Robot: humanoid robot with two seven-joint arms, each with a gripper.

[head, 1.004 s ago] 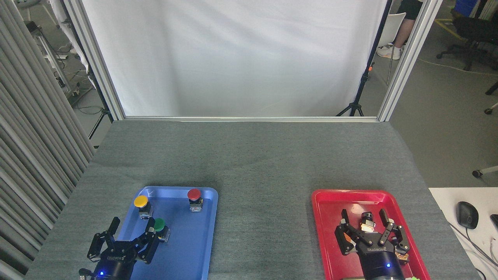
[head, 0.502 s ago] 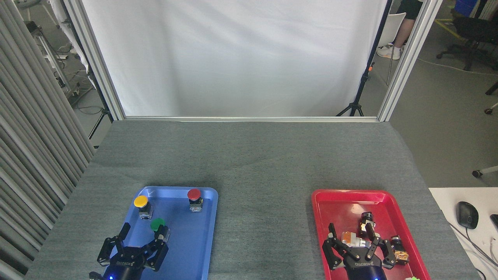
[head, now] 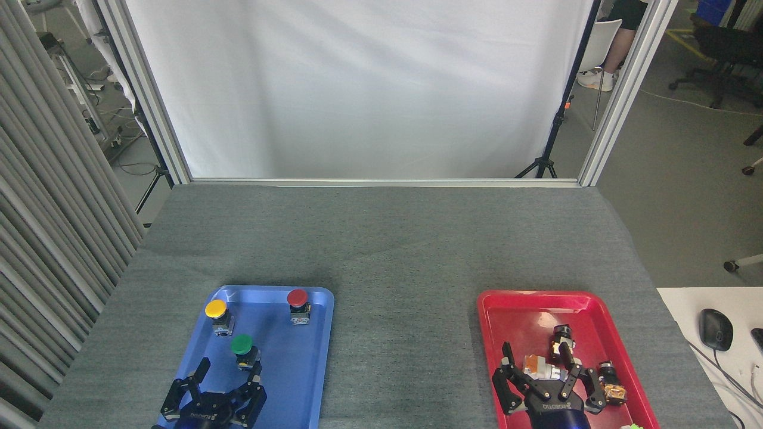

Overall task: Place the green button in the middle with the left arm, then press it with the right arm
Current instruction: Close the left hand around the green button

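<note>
The dark grey felt-covered surface [head: 405, 250] lies bare between the blue metal tray [head: 298, 369] and the red metal tray [head: 512, 310]. The green mushroom-capped push button [head: 242, 348] stands upright in the blue tray, just beyond the left tool [head: 229, 381], whose fingers are spread. The right tool [head: 551, 372], fingers also spread, reads "ROBOTIQ".

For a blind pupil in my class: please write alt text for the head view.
A green button stands in a blue tray with a yellow button and a red button, the open left pincer just short of it. The open right pincer hovers over a red tray.
</note>
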